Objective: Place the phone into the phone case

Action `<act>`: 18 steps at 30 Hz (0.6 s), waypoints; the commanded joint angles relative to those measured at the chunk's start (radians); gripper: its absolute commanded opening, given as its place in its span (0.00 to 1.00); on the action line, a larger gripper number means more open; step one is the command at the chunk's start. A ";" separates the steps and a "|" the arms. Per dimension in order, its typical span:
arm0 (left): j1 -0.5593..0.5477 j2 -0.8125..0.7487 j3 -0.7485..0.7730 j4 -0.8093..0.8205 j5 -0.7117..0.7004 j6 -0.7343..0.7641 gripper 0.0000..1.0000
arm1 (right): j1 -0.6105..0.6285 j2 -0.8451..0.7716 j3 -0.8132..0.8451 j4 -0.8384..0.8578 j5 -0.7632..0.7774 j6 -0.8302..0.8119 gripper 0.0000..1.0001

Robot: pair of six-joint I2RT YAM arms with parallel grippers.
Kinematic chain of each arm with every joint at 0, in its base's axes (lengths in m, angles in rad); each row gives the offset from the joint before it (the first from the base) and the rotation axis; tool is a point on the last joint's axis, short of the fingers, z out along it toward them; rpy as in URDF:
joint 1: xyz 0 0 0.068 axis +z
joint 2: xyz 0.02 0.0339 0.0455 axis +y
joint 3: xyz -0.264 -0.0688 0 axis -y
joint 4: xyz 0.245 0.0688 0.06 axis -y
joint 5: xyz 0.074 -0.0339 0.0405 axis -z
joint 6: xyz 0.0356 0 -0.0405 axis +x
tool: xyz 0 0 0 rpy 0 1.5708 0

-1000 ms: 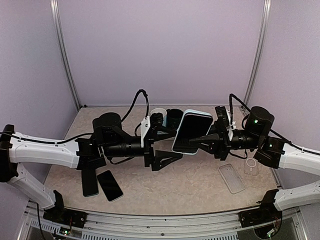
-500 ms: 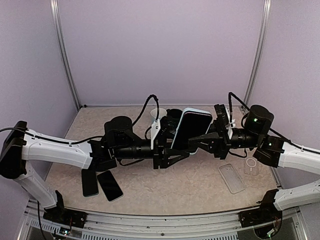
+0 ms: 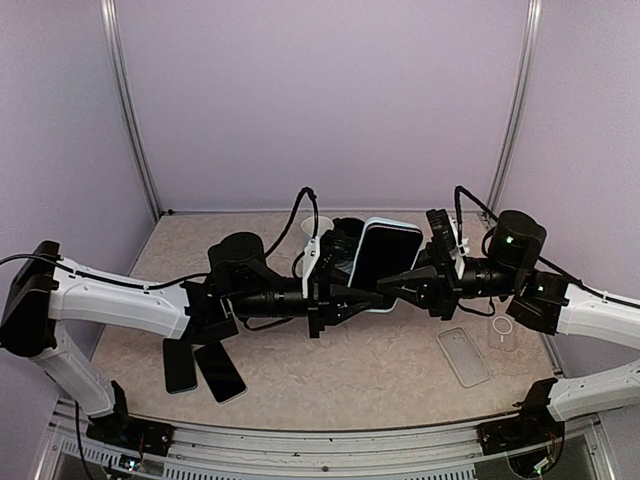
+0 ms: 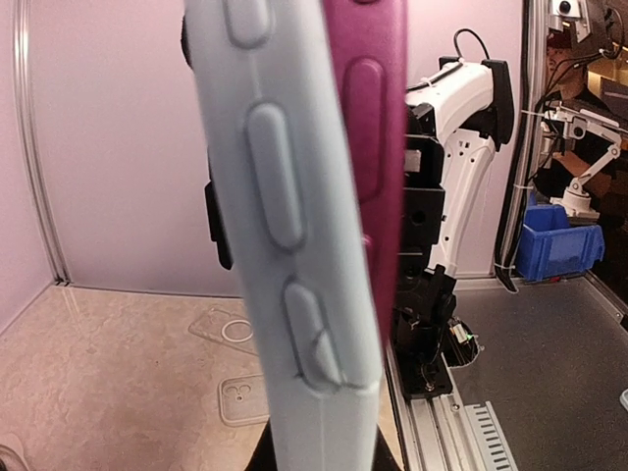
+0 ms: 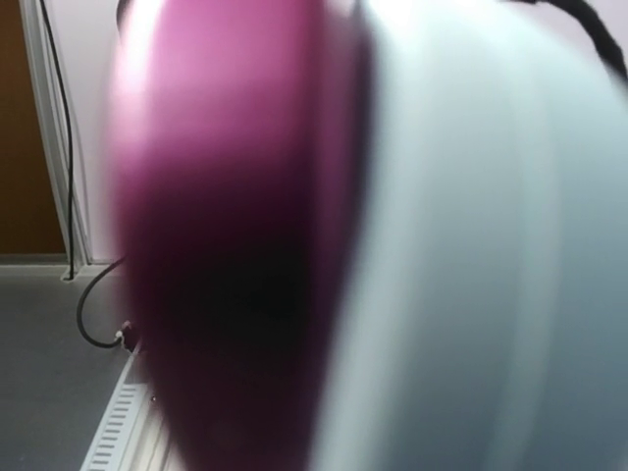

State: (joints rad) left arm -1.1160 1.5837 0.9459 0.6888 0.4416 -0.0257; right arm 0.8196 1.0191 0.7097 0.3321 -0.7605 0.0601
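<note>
Pale blue against magenta: the phone case [image 3: 403, 229] and the phone [image 4: 371, 128] hang in mid-air above the middle of the table, edge up, held from both sides. What changed in the last 1 second is on the left. The left gripper [image 3: 365, 296] came in from the left with its jaws wide, reached the lower left edge and has now clamped fully down on the case. The right gripper [image 3: 392, 287] has not altered; it stays pinched on the lower right edge, phone and case together.

With 2 grips on it, the pair is braced for squeezing. In the left wrist view the magenta edge stands proud beside the blue one, so I judge the phone is not yet fully seated, and pressing it home looks like the step in hand.

The table [image 3: 330, 375] is mottled beige. Near left lie 2 dark handsets [image 3: 219, 371], side by side and touching. Near right lie 2 clear cases [image 3: 463, 356], just apart. At the far centre stand a white cup [image 3: 316, 228] and a dark cup [image 3: 348, 232], partly hidden behind the arms. Lilac walls [image 3: 320, 100] close the cell, with metal posts [image 3: 130, 110] at the far corners.
</note>
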 commanded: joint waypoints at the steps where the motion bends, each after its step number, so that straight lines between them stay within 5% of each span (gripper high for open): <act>1: -0.019 0.005 0.005 0.024 0.008 -0.003 0.00 | 0.001 -0.032 0.027 0.044 0.009 -0.021 0.22; 5: -0.030 -0.007 -0.007 0.013 -0.064 0.075 0.00 | 0.001 -0.046 0.046 0.000 -0.011 -0.028 0.73; 8: -0.047 -0.023 -0.034 0.031 -0.124 0.138 0.00 | 0.001 -0.048 0.073 -0.068 -0.015 -0.044 0.87; 13: -0.055 -0.027 -0.073 0.048 -0.191 0.217 0.00 | 0.001 -0.043 0.118 -0.150 -0.049 -0.081 0.82; 18: -0.054 -0.019 -0.100 0.090 -0.210 0.226 0.00 | 0.001 -0.021 0.108 -0.186 -0.054 -0.091 0.51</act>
State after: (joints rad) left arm -1.1667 1.5848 0.8589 0.6643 0.2737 0.1600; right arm 0.8200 0.9874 0.8074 0.2184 -0.7994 -0.0105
